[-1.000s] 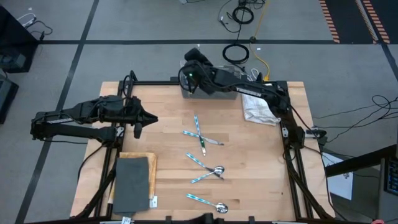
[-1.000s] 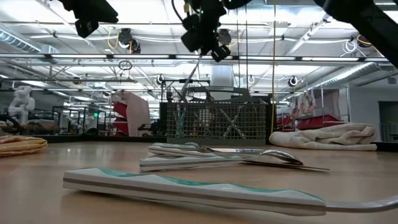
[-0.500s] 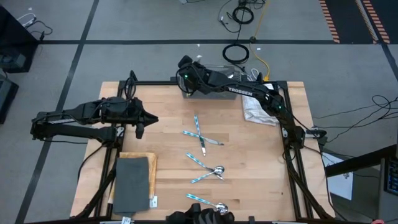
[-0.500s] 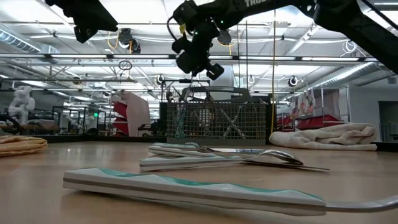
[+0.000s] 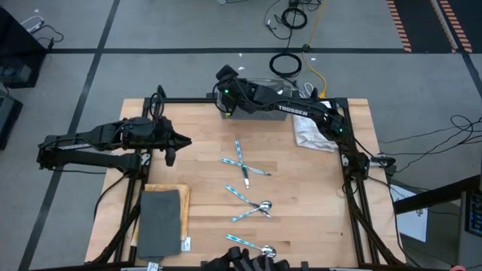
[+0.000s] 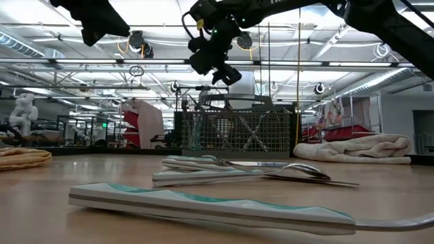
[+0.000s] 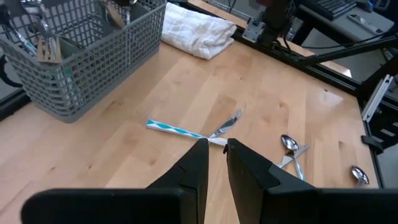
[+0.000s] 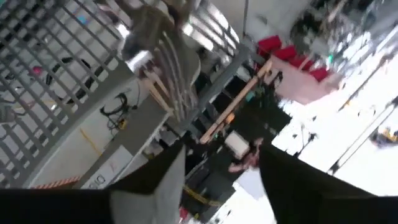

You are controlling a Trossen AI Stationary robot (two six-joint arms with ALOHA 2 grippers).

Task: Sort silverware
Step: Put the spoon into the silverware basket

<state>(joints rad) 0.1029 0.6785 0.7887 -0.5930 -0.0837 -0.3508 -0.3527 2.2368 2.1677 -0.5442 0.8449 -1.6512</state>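
Several pieces of silverware [image 5: 241,159] with blue-and-white handles lie flat on the wooden table, some crossed; two spoons [image 5: 260,207] lie nearer the front. More silverware [image 7: 43,43] stands in the grey mesh caddy [image 6: 237,132] at the far edge, fork tines [image 8: 171,81] pointing up. My right gripper [image 6: 217,73] hangs open just above the caddy's left end with nothing between its fingers. My left gripper [image 7: 212,149] waits above the table's left side with a narrow gap between its fingers, holding nothing.
A crumpled white cloth [image 5: 312,132] lies at the far right beside the caddy. A dark grey pad on a wooden board [image 5: 160,218] sits at the near left. Bare wood stretches between the left arm and the scattered silverware.
My right gripper has sunk toward the caddy's left end, tipped a little and opened. The thin piece of silverware that hung below its fingers in the low view is no longer between them.
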